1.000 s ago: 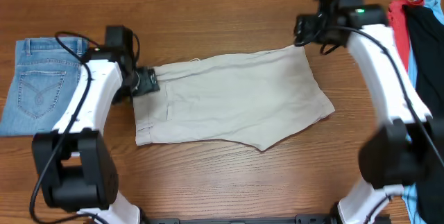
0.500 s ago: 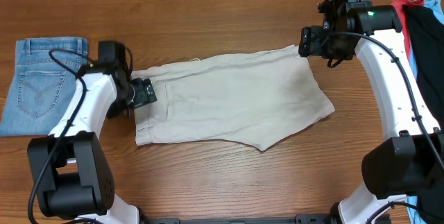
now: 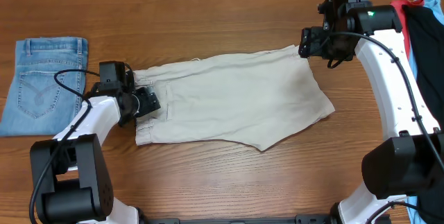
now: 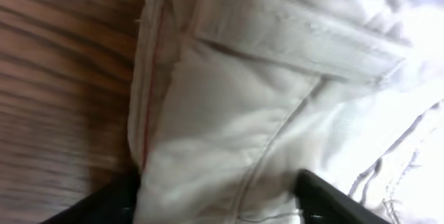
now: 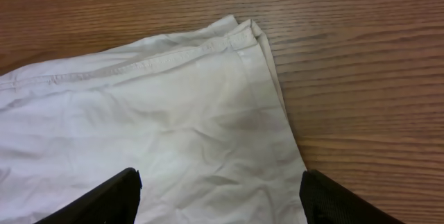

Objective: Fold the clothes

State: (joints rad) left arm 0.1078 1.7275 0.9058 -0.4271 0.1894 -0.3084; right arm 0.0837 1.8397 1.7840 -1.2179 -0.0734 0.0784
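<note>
The left gripper (image 3: 148, 104), jaws apart astride the shorts (image 3: 236, 99) at centre left, may catch just one waistband layer, though the view is blurred; the right gripper (image 3: 306, 41) is likewise spread.

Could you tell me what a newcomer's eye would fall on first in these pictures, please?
The large pale beige shorts, spread flat across the middle of the wooden table, draw the eye first. The left gripper sits open at their waistband end, and the right gripper hovers open over their far right corner. Folded blue jeans lie at the table's left edge.
</note>
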